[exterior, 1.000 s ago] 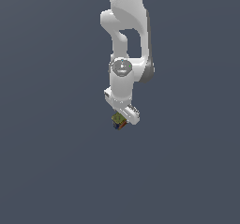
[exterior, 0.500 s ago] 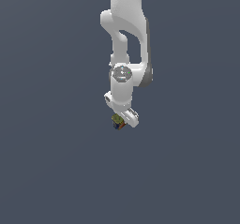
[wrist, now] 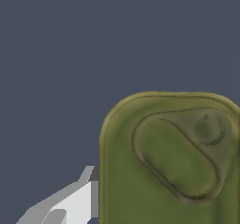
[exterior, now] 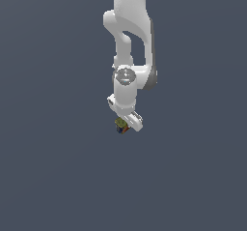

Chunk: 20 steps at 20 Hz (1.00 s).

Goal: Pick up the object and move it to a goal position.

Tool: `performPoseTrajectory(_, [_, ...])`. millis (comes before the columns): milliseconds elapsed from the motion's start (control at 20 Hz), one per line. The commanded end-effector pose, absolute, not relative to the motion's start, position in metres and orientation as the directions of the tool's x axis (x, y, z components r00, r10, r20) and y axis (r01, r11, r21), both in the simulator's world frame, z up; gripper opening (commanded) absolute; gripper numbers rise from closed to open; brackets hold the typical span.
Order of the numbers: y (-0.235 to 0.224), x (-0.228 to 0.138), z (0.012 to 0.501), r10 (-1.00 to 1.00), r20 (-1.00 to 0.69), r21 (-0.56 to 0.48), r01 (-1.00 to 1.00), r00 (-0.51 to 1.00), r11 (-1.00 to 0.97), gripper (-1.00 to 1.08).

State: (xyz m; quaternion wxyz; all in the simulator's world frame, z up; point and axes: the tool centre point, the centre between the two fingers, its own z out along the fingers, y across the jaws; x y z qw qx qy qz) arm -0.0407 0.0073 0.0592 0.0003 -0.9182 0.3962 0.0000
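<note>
The object (exterior: 120,124) is a small can with an olive-green top and dark sides bearing red and yellow marks. In the exterior view it sits at the tip of my white arm, between the fingers of my gripper (exterior: 123,127). The wrist view shows its olive-green top (wrist: 171,164) very close and large, with a pull-tab shape. One white and grey finger (wrist: 75,202) lies against the can's side; the other finger is out of the picture. The gripper is shut on the can. I cannot tell whether the can rests on the floor or hangs just above it.
The arm (exterior: 128,56) reaches down from the top edge of the exterior view. All around is a plain dark grey-blue surface (exterior: 58,167). No other objects and no goal marker show.
The arm's wrist has sunk slightly and the can has shifted a hair toward the exterior view's left. The grip on the can looks the same.
</note>
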Motion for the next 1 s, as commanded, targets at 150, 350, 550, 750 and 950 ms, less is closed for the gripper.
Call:
performPoseTrajectory(150, [0.002, -0.037, 0.065, -0.728, 0.000, -0.001, -0.728, 0.686, -0.686, -1.00])
performPoseTrajectory(350, [-0.011, -0.030, 0.078, -0.728, 0.000, -0.001, -0.728, 0.686, -0.686, -1.00])
performPoseTrajectory(550, [-0.029, -0.019, 0.099, -0.728, 0.000, -0.001, -0.728, 0.686, -0.686, -1.00])
performPoseTrajectory(750, [-0.053, -0.005, 0.124, -0.728, 0.000, 0.000, -0.728, 0.686, -0.686, -1.00])
performPoseTrajectory(950, [-0.080, 0.011, 0.153, -0.728, 0.000, 0.000, -0.728, 0.686, -0.686, -1.00])
